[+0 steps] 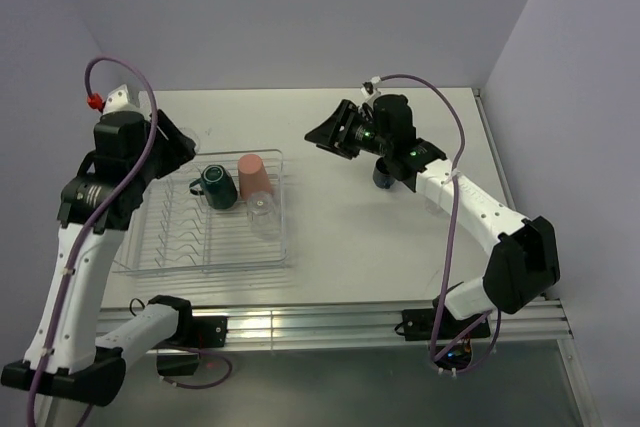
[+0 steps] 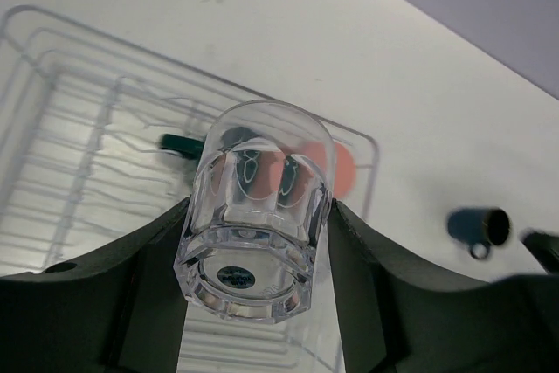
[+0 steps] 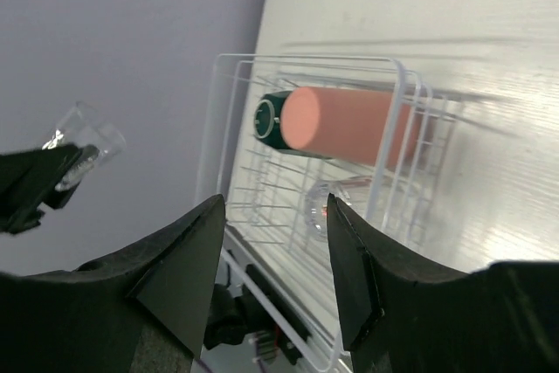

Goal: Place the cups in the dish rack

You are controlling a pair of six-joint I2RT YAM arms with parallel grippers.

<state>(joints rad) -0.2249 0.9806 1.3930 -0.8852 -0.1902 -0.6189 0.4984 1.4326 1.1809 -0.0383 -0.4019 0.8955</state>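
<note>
My left gripper (image 2: 258, 205) is shut on a small clear glass (image 2: 260, 216), held above the back-left part of the transparent dish rack (image 1: 150, 252). Inside the rack stand a dark teal mug (image 1: 217, 187), a salmon-pink tumbler (image 1: 254, 175) and another clear glass (image 1: 263, 211), grouped at its right end. The right gripper (image 1: 318, 137) hovers open and empty above the table, right of the rack, with its fingers pointing toward it. A navy mug (image 2: 479, 227) stands upright on the table, half hidden under the right wrist in the top view.
The rack's raised wire rim (image 3: 397, 120) faces the right gripper. The table's right edge meets a wall (image 1: 560, 97). A metal rail (image 1: 330, 322) runs along the near edge by the arm bases.
</note>
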